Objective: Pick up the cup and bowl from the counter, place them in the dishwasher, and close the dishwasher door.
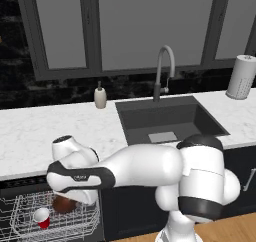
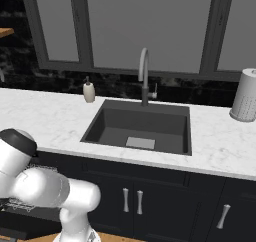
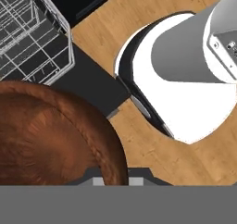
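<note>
Bowl (image 3: 51, 135): round, shallow, reddish-brown with wood grain, darker inside. In hand view, seen close up at lower left, rim curving down to the fingertips at the bottom edge. In left base view, visible as a brown shape (image 1: 64, 204) under the arm's hand, over the white wire rack (image 1: 30, 213) of the open dishwasher (image 1: 20, 182).

Cup (image 1: 42, 217): small, red, tapered, white inside. Lying tilted in the rack, just left of and below the bowl, apart from the end effector.

End effector (image 3: 111, 180): nearly closed, fingers clamped on the bowl's rim. Fingertips largely hidden behind the rim in hand view; whether the bowl touches the rack cannot be told. In left base view, hand lowered over the rack, below the counter (image 1: 45, 131) edge.

Dishwasher: dark, under the counter at far left, black control strip along the top, rack pulled out. Rack corner (image 3: 37, 38) at upper left of hand view, with a dark flat panel below it and wooden floor (image 3: 139, 24) beyond.

Counter: white, marble-look, with dark sink (image 1: 167, 118) and tap (image 1: 162, 71). Soap bottle (image 1: 100, 97) left of the sink, paper roll (image 1: 241, 77) at far right.
</note>
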Robot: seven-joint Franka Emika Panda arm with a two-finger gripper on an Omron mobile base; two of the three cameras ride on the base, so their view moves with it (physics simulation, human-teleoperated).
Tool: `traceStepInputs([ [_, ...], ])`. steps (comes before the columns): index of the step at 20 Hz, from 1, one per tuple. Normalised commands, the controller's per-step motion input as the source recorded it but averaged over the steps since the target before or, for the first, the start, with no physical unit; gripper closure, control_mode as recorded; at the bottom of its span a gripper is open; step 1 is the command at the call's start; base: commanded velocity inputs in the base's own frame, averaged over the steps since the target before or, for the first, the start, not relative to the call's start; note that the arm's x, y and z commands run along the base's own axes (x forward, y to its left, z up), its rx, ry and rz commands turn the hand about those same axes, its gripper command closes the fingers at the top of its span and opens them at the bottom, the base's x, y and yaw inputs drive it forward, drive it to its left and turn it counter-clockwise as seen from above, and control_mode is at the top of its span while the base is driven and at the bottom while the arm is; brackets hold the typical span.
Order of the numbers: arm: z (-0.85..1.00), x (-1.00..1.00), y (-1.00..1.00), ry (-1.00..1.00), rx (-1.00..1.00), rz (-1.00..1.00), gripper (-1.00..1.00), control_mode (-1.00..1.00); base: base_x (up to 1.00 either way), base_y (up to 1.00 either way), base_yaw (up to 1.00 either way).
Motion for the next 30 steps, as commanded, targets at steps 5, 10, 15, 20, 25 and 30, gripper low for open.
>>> traceStepInputs([
  [5,-0.30,0.04,0.00,0.04,-0.22,0.00,1.00,-1.00,0.00,0.00,0.00],
  [10,-0.80,0.20,-0.05,0.02,-0.09,0.00,1.00,-1.00,0.00,0.00,0.00],
  [15,-0.95,0.19,-0.02,0.00,-0.09,0.00,1.00,-1.00,0.00,0.00,0.00],
  [20,-0.26,0.01,-0.02,-0.02,-0.01,0.00,1.00,-1.00,0.00,0.00,0.00],
  [25,0.00,0.10,-0.07,-0.21,0.00,-0.03,1.00,-1.00,0.00,0.00,0.00],
  [30,-0.30,0.32,-0.42,-0.09,0.00,-0.17,1.00,-1.00,0.00,0.00,0.00],
])
